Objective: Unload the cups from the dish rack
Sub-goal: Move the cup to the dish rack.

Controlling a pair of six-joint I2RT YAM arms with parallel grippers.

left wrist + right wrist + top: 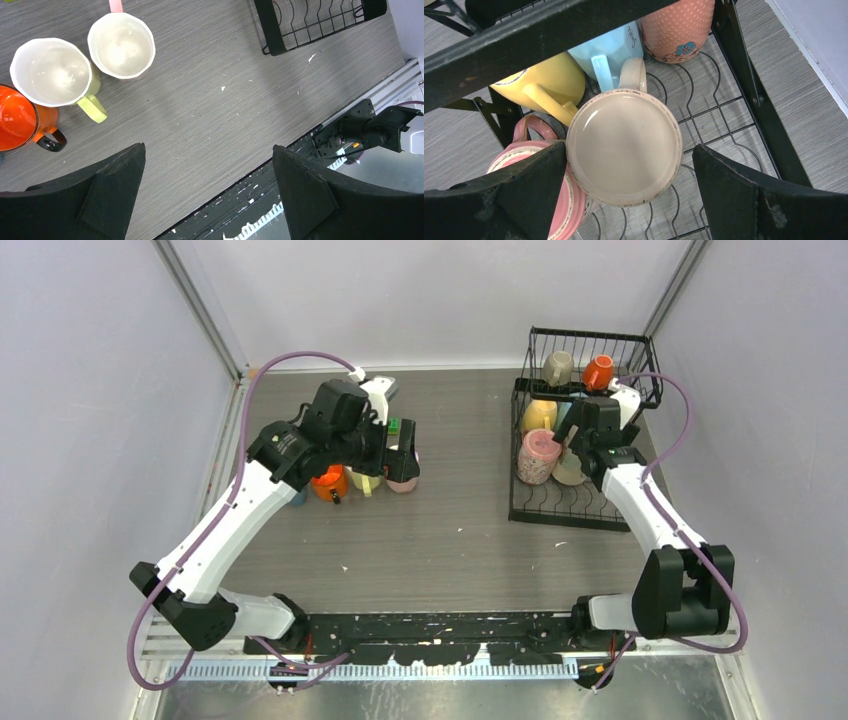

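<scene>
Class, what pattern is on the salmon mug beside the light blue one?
Salmon mug: small dots and a blue flower; best in right wrist view.

Several cups [624,145] inside black dish rack [549,30]

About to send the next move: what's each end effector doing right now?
Left end effector: open, empty, above the table.
Right end effector: open, empty, over the beige cup in the dish rack.

- Orange mug [17,117] runs off the left edge of the left wrist view.
- Rack bar [549,30] hides the tops of the yellow mug [549,80] and blue mug [609,55].
</scene>
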